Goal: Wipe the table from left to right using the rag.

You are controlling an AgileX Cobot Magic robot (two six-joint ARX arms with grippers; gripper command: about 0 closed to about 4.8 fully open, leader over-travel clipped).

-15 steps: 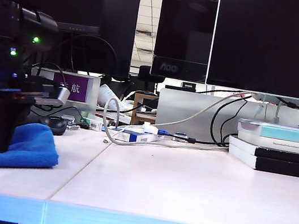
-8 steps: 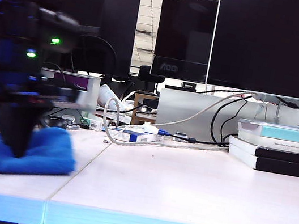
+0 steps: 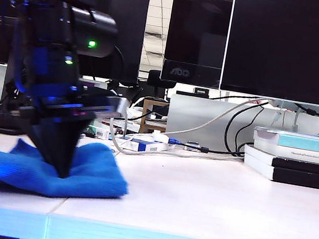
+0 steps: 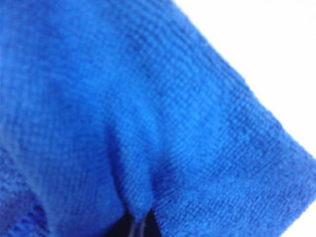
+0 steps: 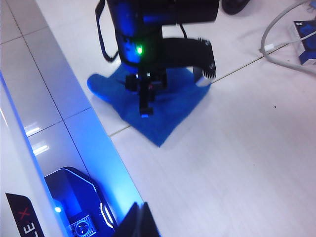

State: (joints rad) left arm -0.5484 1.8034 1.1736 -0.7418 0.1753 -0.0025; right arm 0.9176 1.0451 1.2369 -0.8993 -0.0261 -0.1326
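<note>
Exterior view: the left gripper (image 3: 63, 168) points straight down with its jaws pinched together in the rag (image 3: 47, 168), which is bunched up around the tips on the table (image 3: 206, 207) — its leading corner lies over the seam between the two panels. Left wrist view: blue cloth (image 4: 148, 123) fills nearly everything right under the gripper, a fold bunched at the closed tips, bare table (image 4: 276, 59) beyond its edge. Right wrist view: the right gripper (image 5: 140, 222) hangs well apart from the rag (image 5: 163, 111), only a dark tip showing — I cannot tell how its jaws stand — while the left gripper (image 5: 144, 106) presses on the cloth's middle.

Dark flat monitors (image 3: 294, 47) stand at the back. A stack of books (image 3: 300, 158) lies below them. Pale looping cables (image 3: 143, 144) trail nearby.
</note>
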